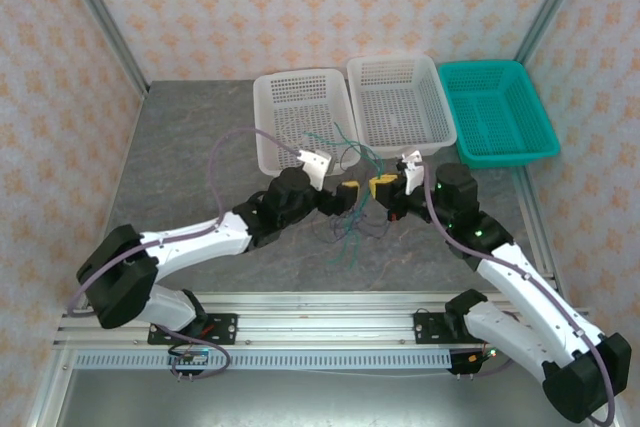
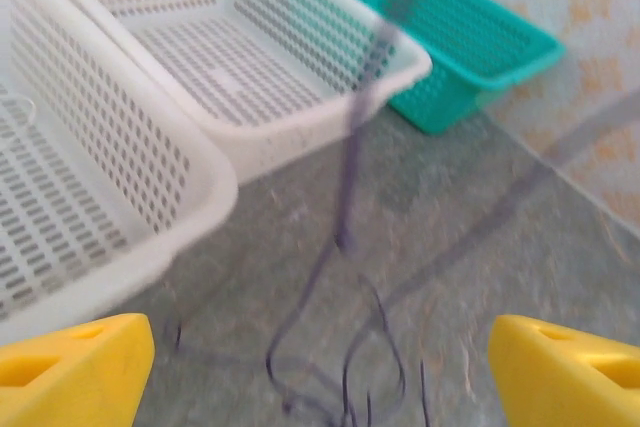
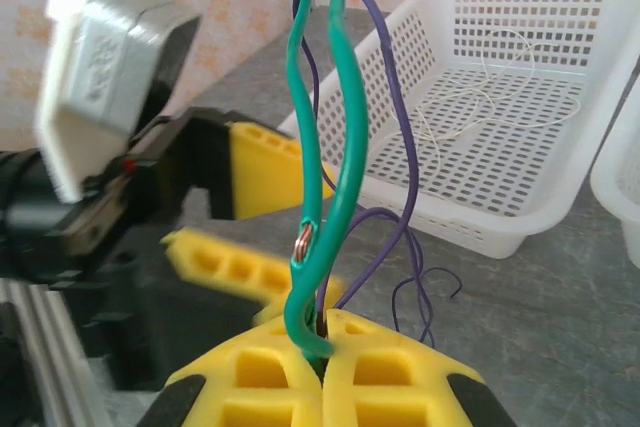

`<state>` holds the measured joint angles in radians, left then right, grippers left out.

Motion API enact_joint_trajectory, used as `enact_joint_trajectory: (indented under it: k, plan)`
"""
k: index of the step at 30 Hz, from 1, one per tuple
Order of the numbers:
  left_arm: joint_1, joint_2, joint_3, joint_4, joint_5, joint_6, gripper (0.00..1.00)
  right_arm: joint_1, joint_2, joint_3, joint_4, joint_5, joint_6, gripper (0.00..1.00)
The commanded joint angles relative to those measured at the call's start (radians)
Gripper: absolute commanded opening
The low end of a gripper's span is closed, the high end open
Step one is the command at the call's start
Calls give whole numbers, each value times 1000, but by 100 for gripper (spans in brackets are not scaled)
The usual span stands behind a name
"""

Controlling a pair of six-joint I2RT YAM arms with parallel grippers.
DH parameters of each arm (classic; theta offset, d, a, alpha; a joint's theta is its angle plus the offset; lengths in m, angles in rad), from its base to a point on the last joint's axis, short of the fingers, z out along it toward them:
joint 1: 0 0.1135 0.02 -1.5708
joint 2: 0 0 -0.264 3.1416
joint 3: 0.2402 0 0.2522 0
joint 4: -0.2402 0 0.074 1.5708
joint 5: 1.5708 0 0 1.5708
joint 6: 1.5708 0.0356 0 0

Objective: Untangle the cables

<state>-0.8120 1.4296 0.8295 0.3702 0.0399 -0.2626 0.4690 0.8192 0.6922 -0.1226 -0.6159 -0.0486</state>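
Observation:
My right gripper [image 3: 323,342] is shut on a doubled green cable [image 3: 335,147] with bare copper showing at a nick. A purple cable [image 3: 395,137] runs into the same pinch. Both rise above the table between the arms. More purple cable [image 2: 340,347] lies in loops on the grey table, and one blurred strand hangs above them. My left gripper [image 2: 320,359] is open over those loops with nothing between its yellow fingers [image 2: 75,367]. In the top view the left gripper [image 1: 345,195] and right gripper [image 1: 383,187] nearly face each other above the tangle [image 1: 350,229]. A thin white wire [image 3: 480,87] lies in a white basket.
Three baskets stand at the back: a white one [image 1: 268,117] holding the white wire, a second white one [image 1: 362,97], and a teal one [image 1: 545,117] at the right. Metal frame rails edge the table, and an aluminium rail runs along the front.

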Motion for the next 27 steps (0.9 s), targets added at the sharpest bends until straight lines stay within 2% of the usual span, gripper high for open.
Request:
enact_joint_trajectory:
  k: [1,3,6,8,10,11,12,14,16,17,20,22,27]
  plan:
    - [19,18,63,139,-113,-49,87,7,-35,26,42,-48,86,0]
    - [34,32,79,152,-99,-59,85,7,-40,18,51,-58,122,0]
    - [47,51,109,145,-89,-70,72,7,-39,-8,97,-92,184,0]
    - [53,50,119,143,-82,-72,52,7,-42,-25,116,-77,217,0]
    - [54,27,125,112,-88,-73,19,8,-50,-35,91,18,238,0]
    - [54,11,125,87,-101,-78,5,7,-55,-38,67,84,250,0]
    - [56,-17,126,43,-124,-87,0,7,-62,-42,36,183,275,0]
    - [66,-86,126,-62,-169,-121,0,7,-76,-55,-40,416,362,0]
    - [85,-165,127,-185,-191,-163,0,-2,-83,-78,-136,659,485,6]
    - [96,-201,129,-239,-196,-178,0,-11,-83,-91,-165,719,521,6]
    - [132,-304,140,-399,-209,-202,0,-54,-81,-165,-187,780,569,5]
    - [159,-373,142,-474,-209,-201,0,-96,-74,-210,-199,805,627,0]
    - [222,-484,183,-631,-217,-182,0,-247,-35,-254,-252,792,760,0]
